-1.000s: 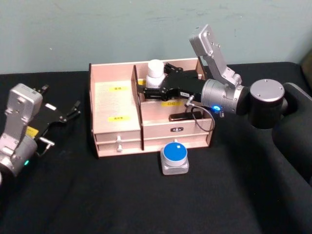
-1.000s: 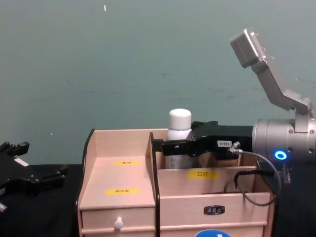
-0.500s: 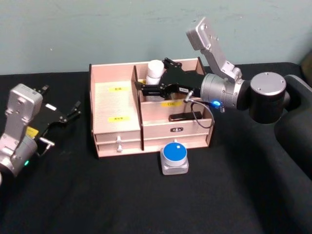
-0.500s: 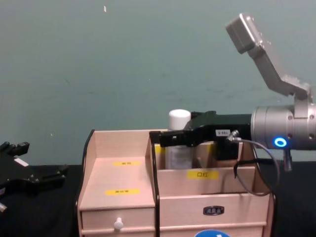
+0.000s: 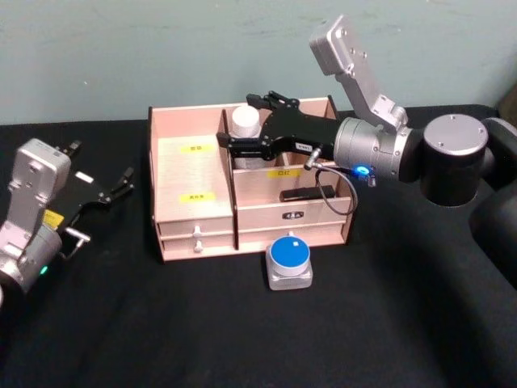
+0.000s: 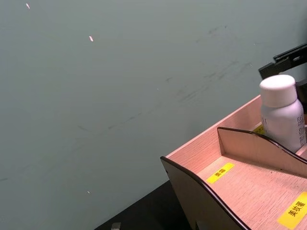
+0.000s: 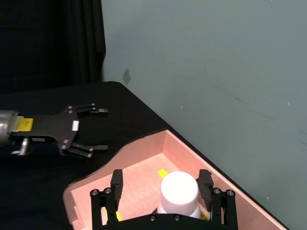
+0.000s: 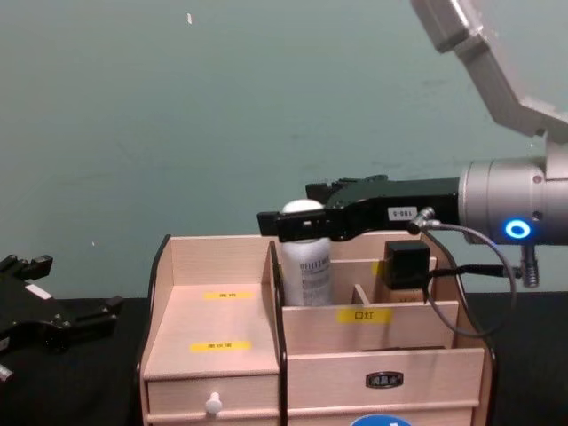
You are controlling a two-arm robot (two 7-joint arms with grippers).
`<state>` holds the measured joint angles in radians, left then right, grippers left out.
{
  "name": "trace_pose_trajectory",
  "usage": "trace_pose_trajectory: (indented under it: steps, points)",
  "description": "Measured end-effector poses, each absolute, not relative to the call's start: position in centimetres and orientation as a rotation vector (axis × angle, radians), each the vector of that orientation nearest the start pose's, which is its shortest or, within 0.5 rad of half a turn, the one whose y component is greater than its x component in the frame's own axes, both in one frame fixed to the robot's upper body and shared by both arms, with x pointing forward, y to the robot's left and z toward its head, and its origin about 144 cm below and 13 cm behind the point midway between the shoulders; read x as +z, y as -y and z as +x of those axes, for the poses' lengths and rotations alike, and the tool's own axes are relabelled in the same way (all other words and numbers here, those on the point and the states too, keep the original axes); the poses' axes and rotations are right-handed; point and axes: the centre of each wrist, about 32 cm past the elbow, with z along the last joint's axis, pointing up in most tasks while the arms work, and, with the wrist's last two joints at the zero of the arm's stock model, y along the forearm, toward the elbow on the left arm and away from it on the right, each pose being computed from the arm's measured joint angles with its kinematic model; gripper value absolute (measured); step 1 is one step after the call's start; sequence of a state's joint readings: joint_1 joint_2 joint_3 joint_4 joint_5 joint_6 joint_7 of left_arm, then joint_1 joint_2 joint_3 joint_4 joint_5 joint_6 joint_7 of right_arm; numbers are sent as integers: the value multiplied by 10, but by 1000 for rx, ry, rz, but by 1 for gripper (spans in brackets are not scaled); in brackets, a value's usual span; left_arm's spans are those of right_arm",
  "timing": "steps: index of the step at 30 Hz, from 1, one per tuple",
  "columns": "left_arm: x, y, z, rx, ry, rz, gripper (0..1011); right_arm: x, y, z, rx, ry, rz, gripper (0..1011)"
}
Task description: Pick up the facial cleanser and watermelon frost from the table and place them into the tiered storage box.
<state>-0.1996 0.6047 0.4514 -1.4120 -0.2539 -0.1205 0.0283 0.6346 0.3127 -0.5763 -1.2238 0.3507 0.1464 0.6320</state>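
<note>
The facial cleanser (image 5: 245, 129), a white bottle with a rounded cap, stands upright in a rear compartment of the tiered storage box (image 5: 190, 170). The bottle (image 8: 308, 262) also shows in the chest, left wrist (image 6: 283, 120) and right wrist (image 7: 178, 191) views. My right gripper (image 5: 245, 123) hovers at cap height, open, one finger on each side of the cap with gaps (image 7: 160, 178) (image 8: 288, 209). The watermelon frost (image 5: 289, 259), a clear jar with a blue lid, sits on the table just in front of the box. My left gripper (image 5: 101, 164) rests open at the far left.
The wooden box (image 8: 213, 319) stands mid-table on a black cloth (image 5: 161, 323), with a green wall close behind it. A square black cap (image 8: 406, 264) stands in a rear compartment next to the bottle. A dark item (image 5: 307, 194) lies in the front right compartment.
My right gripper let go of the white bottle, which now stands in the box's rear compartment. The gripper then rose from the bottle's body to cap height. The left arm stayed still.
</note>
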Motion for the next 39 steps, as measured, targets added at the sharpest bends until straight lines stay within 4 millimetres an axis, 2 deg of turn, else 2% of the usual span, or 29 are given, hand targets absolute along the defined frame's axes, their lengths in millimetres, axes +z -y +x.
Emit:
trace_pose_trajectory:
  steps: [5, 17, 27, 39]
  points:
    - [1140, -310, 489, 1248, 285, 305, 1010, 1248, 197, 582, -568, 87, -216, 1000]
    - [1140, -310, 489, 1248, 285, 305, 1010, 1250, 205, 570, -595, 98, -229, 1000]
    - [1140, -310, 489, 1248, 285, 304, 1010, 1261, 207, 555, -596, 110, -244, 1000]
    - [1140, -310, 489, 1248, 285, 305, 1010, 1266, 218, 512, -628, 88, -308, 1000]
